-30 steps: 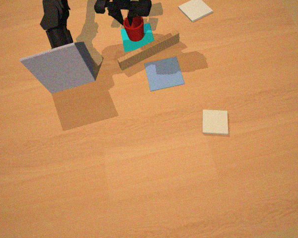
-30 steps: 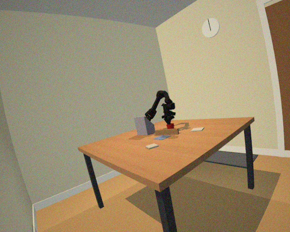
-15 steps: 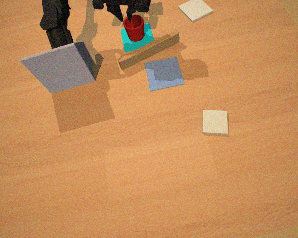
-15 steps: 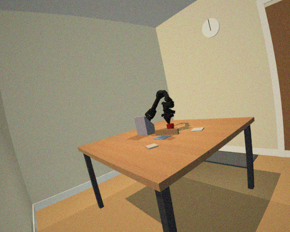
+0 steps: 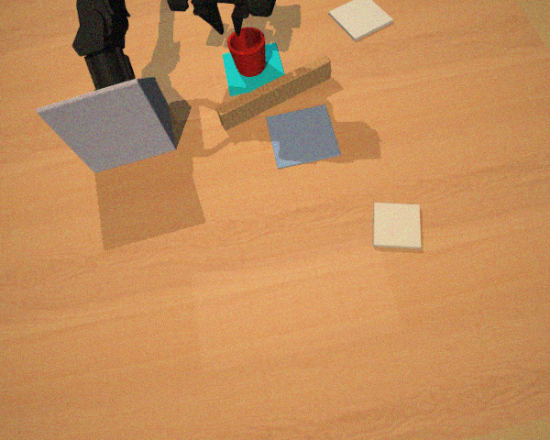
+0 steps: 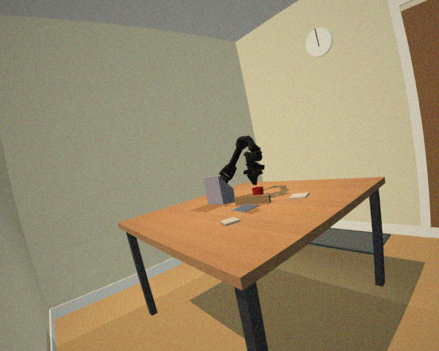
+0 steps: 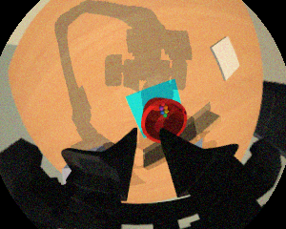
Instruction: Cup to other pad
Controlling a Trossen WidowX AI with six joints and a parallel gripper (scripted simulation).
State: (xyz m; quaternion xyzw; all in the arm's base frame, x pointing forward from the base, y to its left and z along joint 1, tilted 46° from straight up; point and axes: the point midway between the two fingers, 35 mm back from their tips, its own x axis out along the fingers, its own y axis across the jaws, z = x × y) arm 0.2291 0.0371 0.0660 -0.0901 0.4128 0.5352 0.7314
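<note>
Only the wrist view looks down into the red cup [image 7: 162,117] and shows small colored marbles [image 7: 162,113] at its bottom; from the top view the cup's inside is just dark red. The exterior view alone shows the whole table [image 6: 295,234] on its dark legs, the bent black arm [image 6: 236,156], a round clock [image 6: 317,41] on the wall and a brown door [image 6: 435,113] at the right.

The cup [image 5: 247,50] stands upright on the teal pad [image 5: 254,78], near the far edge of the table. The claw [image 5: 225,26] hangs just above the cup's far rim. In the wrist view its two dark fingers stand partly apart, the cup shows beyond the gap between the tips, and neither finger touches it. The claw is open and holds nothing.

There is one cup and one teal pad under it. One blue-grey pad [image 5: 303,135] lies on the near side of a single wooden bar [image 5: 275,92], which runs aslant between the two pads. Two cream tiles lie flat on the table: one near the far right corner [image 5: 360,17], one well apart toward the middle [image 5: 397,225]. One grey wedge block [image 5: 106,123] stands at the arm's base. How many marbles there are cannot be counted.
</note>
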